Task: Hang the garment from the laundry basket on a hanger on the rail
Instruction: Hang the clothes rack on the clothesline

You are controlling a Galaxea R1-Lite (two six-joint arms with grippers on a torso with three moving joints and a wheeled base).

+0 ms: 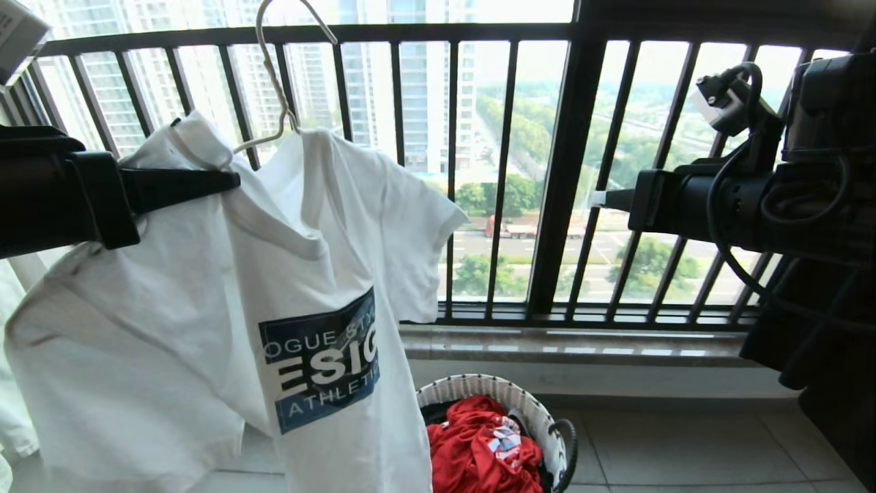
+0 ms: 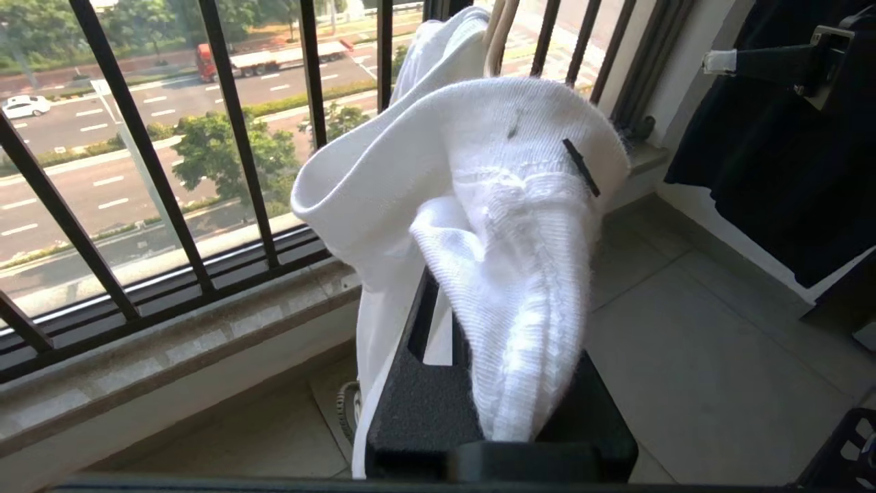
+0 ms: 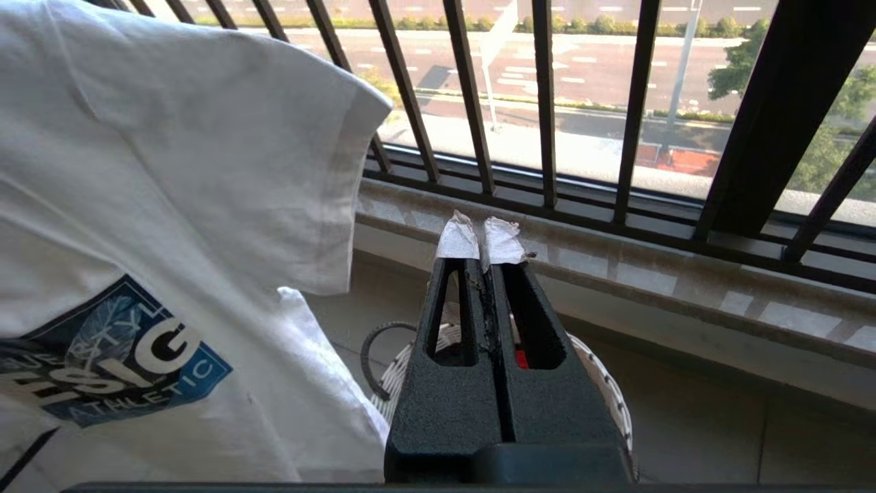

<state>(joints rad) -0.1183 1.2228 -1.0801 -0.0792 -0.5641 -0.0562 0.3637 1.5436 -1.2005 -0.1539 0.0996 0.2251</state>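
Observation:
The white garment (image 1: 205, 329) with its dark blue chest graphic hangs in the air at the left on the thin cream hanger (image 1: 274, 82), whose hook runs out of the top of the head view. My left gripper (image 1: 229, 180) is shut on the garment's collar (image 2: 493, 205); bunched cloth covers its fingertips. The hanger's wires (image 2: 498, 34) show just behind the collar. My right gripper (image 3: 482, 239) is at the right, level, shut and empty. The laundry basket (image 1: 493, 392) stands on the floor below. The rail is out of view.
A black railing of vertical bars (image 1: 568, 171) over a stone sill (image 1: 582, 342) closes off the far side. A red cloth (image 1: 479, 445) lies in the basket. A black garment (image 2: 773, 157) hangs by the right wall. Tiled floor (image 1: 684, 445) lies right of the basket.

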